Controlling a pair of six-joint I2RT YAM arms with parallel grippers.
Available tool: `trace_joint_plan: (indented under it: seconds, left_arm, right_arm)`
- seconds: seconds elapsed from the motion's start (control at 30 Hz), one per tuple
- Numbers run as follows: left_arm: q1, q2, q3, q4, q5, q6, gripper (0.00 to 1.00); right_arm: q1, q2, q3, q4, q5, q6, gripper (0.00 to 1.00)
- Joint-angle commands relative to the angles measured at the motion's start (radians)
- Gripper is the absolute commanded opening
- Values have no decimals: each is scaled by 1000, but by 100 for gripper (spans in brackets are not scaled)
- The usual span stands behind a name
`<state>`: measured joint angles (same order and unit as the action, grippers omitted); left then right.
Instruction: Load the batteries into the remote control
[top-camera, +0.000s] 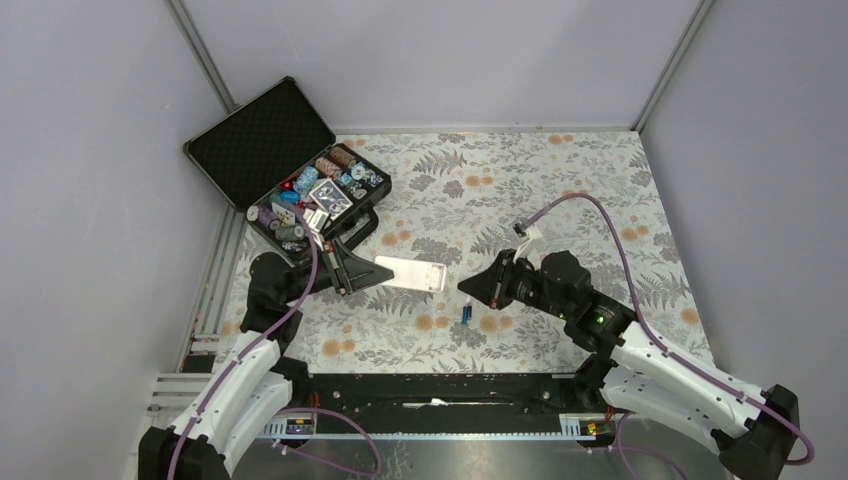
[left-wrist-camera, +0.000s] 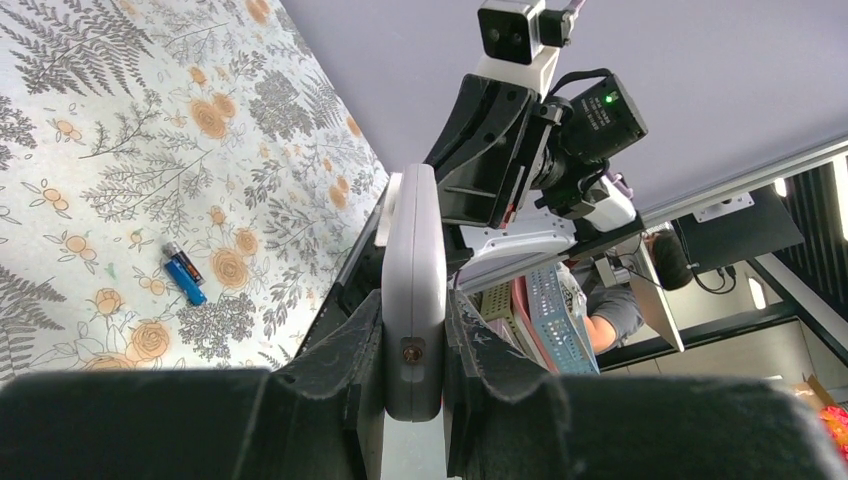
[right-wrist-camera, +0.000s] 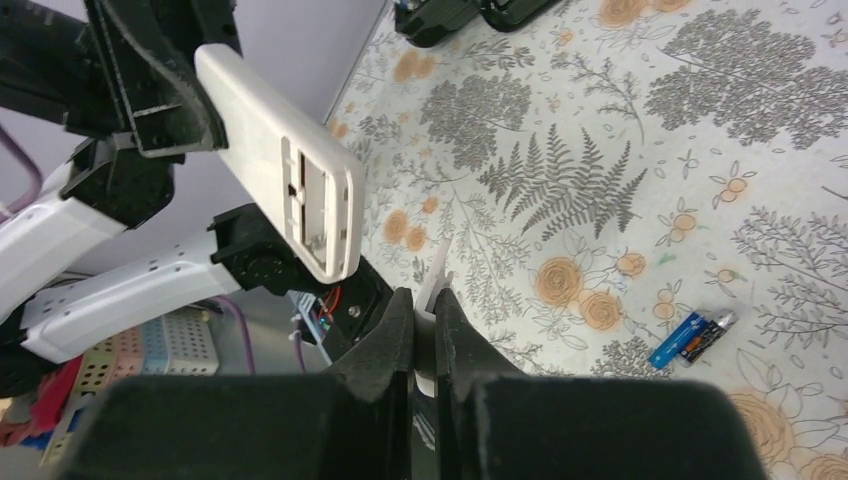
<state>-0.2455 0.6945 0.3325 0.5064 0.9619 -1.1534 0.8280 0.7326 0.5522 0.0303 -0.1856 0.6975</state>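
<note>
Bay open: left gripper (left-wrist-camera: 415, 340) clamps remote (left-wrist-camera: 413, 240), right gripper (right-wrist-camera: 422, 310) pinches the likely cover (right-wrist-camera: 437, 275), which it must drop before fetching batteries (right-wrist-camera: 690, 338) by the near edge.

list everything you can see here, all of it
remote control: 1, white, held off the table, back compartment open
batteries: 2, one blue and one dark, side by side on the cloth between the arms
thin white piece: 1, white, pinched upright, possibly the battery cover
case: 1, black, open, far left corner
thread spools: many, mixed colours, in the case's tray
tablecloth: 1, grey ferns with orange flowers, covering the table
left fingers: 2, black, shut on the remote control's end
right fingers: 2, black, shut on the thin white piece, facing the remote
</note>
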Motion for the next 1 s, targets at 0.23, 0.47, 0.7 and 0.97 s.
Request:
trace_joint_plan:
  seconds: [0.23, 0.47, 0.7, 0.97]
  left_arm:
    - [6, -23, 71, -94, -14, 116, 0]
    - [7, -21, 88, -167, -22, 171, 0]
    - [5, -9, 87, -164, -10, 174, 0]
    - [-4, 1, 86, -161, -7, 178, 0]
  right_arm:
    - [-94, 195, 110, 3, 62, -56, 0]
    - [-199, 297, 73, 84, 21, -8, 0]
    - [-291, 414, 23, 176, -21, 49, 0]
    - [-412, 582, -12, 325, -109, 127, 0]
